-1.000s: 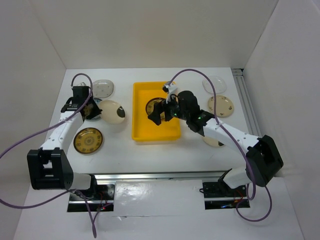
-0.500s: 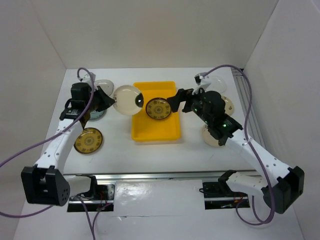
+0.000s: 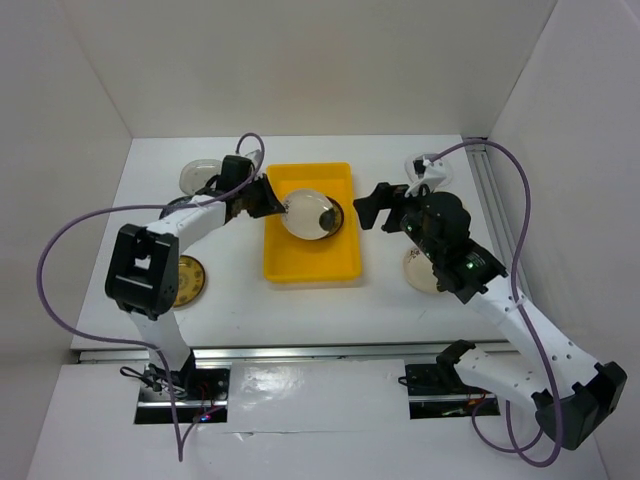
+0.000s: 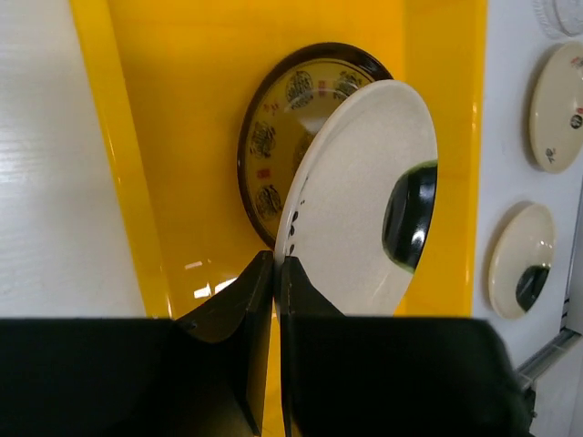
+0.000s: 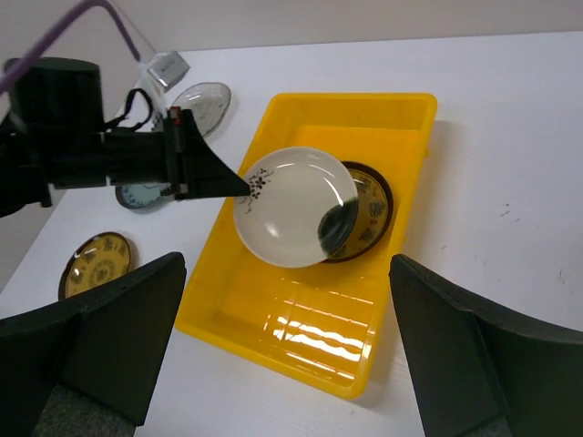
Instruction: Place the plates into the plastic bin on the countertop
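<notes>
There are two clear glass plates (image 3: 200,175) (image 4: 563,11), two yellow-brown plates (image 3: 190,281) (image 4: 273,137), two dark-spotted cream plates (image 4: 355,200) (image 4: 519,273), one cream plate (image 4: 557,109) and one teal plate (image 5: 137,198), eight in all. One yellow bin (image 3: 312,278) and two grippers (image 4: 276,273) (image 3: 372,207) are visible

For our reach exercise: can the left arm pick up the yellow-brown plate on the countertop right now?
Probably not yet: the left gripper is shut on the cream plate over the yellow bin. Nothing lies on the yellow-brown plate, so releasing first should clear the way.
</notes>
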Robot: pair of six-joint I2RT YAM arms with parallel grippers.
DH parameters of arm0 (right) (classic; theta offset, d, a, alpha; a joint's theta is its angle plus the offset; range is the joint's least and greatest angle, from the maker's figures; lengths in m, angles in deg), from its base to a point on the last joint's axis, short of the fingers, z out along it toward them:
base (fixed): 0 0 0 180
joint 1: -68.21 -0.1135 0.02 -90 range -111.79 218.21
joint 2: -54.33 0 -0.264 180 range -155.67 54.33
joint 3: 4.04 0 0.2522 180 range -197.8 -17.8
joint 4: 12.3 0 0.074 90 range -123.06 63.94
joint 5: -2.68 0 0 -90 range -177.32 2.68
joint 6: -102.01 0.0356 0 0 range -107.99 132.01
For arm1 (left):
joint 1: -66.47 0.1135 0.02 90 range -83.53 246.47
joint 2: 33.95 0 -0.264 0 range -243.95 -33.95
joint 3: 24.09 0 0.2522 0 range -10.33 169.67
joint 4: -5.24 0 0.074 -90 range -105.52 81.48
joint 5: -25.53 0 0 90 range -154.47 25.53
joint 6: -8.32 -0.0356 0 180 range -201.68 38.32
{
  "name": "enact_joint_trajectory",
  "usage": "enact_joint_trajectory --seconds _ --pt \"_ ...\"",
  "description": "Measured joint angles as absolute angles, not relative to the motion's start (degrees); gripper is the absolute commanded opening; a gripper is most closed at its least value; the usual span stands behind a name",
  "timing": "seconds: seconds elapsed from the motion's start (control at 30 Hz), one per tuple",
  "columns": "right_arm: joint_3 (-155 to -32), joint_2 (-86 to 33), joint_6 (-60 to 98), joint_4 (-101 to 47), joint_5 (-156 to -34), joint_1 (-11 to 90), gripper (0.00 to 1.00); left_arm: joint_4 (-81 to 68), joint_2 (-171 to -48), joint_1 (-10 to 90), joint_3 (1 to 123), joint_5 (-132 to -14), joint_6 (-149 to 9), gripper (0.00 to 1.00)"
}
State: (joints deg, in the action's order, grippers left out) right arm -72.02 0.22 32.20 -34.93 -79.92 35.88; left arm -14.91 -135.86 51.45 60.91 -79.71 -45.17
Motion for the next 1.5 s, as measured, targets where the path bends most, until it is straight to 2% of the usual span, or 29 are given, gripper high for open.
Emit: enact_joint_trajectory --seconds 0.3,0.37,0.4,0.5,0.57,0.7,0.73,0.77,0.97,1.17,1.33,1.5 --pt "-71.60 1.10 32.81 -36.08 -80.49 36.73 1.00 -13.25 -145.17 51.40 66.92 -79.19 -45.17 0.01" --pt "-71.45 0.94 32.87 -36.04 -80.75 36.88 1.00 -13.25 -146.30 51.34 68.84 -79.16 -45.19 0.18" --pt "-71.36 0.81 32.94 -36.04 -80.80 36.90 1.00 -13.25 -146.44 51.29 69.50 -79.12 -45.24 0.39" --pt "-71.25 0.07 33.03 -36.04 -81.17 36.99 1.00 -13.25 -146.48 50.81 71.42 -78.75 -45.43 0.53" --pt "-71.03 -0.26 33.07 -36.06 -81.26 36.99 1.00 -13.16 -146.44 50.25 72.32 -78.68 -45.72 0.81" --pt "-70.66 -0.39 33.35 -36.35 -80.93 37.32 1.00 -13.32 -145.26 48.93 72.12 -78.05 -45.35 0.83" --pt "-70.55 -0.39 33.51 -36.48 -80.69 37.76 1.00 -13.38 -144.56 48.74 71.73 -77.94 -45.26 0.86" --pt "-70.47 -0.39 33.86 -36.61 -80.14 38.11 1.00 -13.34 -143.53 48.43 70.88 -77.81 -45.26 1.00" --pt "-67.82 -0.37 41.40 -41.07 -69.80 42.63 1.00 -15.11 -130.15 45.57 62.16 -74.05 -44.60 1.00" --pt "-57.31 1.40 57.70 -51.21 -61.06 55.18 1.00 -21.80 -114.02 37.15 61.89 -67.62 -44.60 1.00" --pt "-49.26 11.06 66.97 -58.68 -57.80 59.28 1.00 -30.98 -102.74 35.01 61.85 -62.55 -44.65 1.00" --pt "-46.53 10.45 69.79 -56.74 -59.42 64.51 1.00 -39.44 -97.32 35.23 60.84 -57.22 -45.65 1.00"
